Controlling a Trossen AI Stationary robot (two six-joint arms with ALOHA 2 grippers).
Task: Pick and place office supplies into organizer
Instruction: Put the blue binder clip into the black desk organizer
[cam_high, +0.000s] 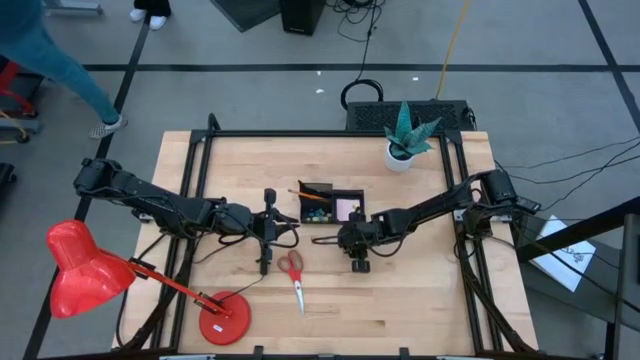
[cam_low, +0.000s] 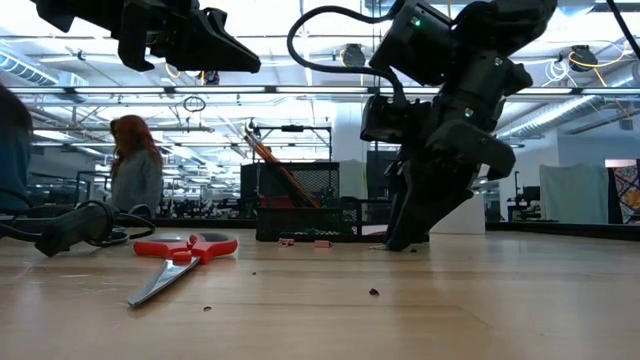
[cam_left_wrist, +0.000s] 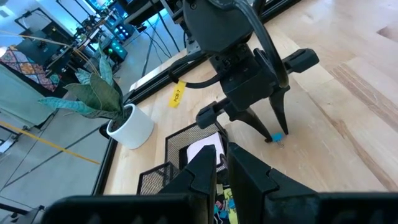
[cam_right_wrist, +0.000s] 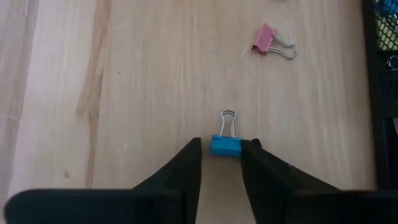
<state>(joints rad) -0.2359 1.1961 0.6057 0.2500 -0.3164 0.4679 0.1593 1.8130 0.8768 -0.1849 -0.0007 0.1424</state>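
A small blue clip lies flat on the wooden table, and my right gripper is closing around it, still part open, a little nearer than the black organizer. The left wrist view also shows this clip at the right gripper's fingertips. A pink clip lies loose farther off. Red-handled scissors lie flat on the table left of the right gripper. My left gripper hangs above the table left of the organizer, slightly open and empty. An orange pencil leans in the organizer's taller compartment. My right gripper's fingertips stand either side of the blue clip's body, with a gap still at its left end. The fingers slant steeply down onto it from above. The clip rests on the table, with its wire loops pointing away from the fingers.
A red desk lamp stands at the near left, its base near the front edge. A white plant pot stands at the far right. A black cable lies at the left. People show beyond the table.
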